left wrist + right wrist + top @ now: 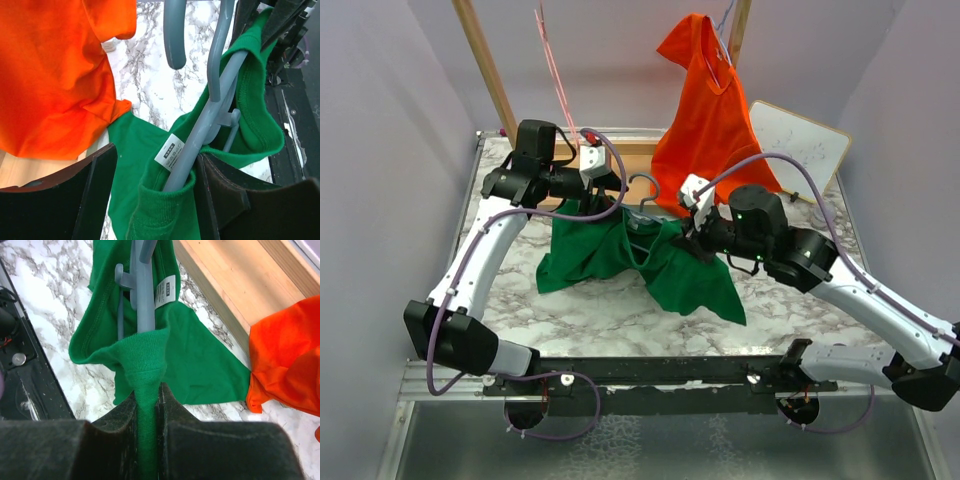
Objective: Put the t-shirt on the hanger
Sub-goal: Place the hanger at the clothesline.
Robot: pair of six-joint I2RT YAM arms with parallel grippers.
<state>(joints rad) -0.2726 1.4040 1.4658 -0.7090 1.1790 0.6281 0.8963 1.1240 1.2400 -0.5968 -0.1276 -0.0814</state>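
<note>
The green t-shirt (605,258) hangs bunched over the marble table, its neck raised. The blue-grey hanger (642,212) has both arms inside the collar, beside the white label (170,151), with its hook pointing up. My left gripper (603,190) is open. Its fingers straddle the collar and one hanger arm (200,135), and the right finger (225,195) touches the collar. My right gripper (688,238) is shut on the collar rib (148,365) at the near end of the other hanger arm (145,295). The rest of the shirt (200,360) hangs below.
An orange-red t-shirt (705,110) hangs at the back right, its hem near the green one (50,75). A thin pink wire hanger (555,60) hangs from the wooden frame (485,60). A small whiteboard (800,145) leans at the right. A wooden base board (235,280) lies at the back.
</note>
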